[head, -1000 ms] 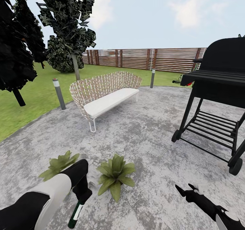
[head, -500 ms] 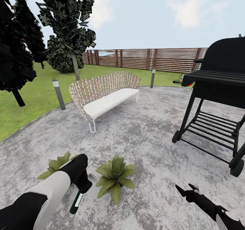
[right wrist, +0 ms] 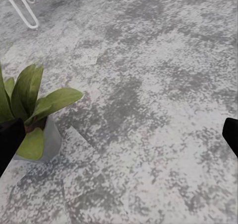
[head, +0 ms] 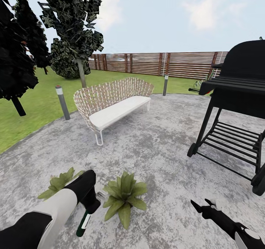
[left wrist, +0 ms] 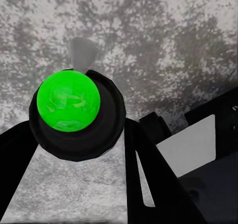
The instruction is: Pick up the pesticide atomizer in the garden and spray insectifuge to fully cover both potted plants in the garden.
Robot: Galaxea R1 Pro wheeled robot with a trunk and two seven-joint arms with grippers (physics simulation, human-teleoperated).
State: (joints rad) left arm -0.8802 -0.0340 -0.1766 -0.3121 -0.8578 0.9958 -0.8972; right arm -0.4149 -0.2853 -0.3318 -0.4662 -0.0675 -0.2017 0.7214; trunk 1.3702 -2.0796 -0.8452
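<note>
my left gripper point(head: 88, 204) is clamped on the pesticide atomizer point(head: 83, 223), which hangs below the jaws, between both potted plants point(head: 124, 196). it looks light, rigid, slick; i'd hold mid-body. right gripper point(head: 200, 207) jaws apart.

Bright, flat daylight; soft, shadowless, slightly blurred renders.
</note>
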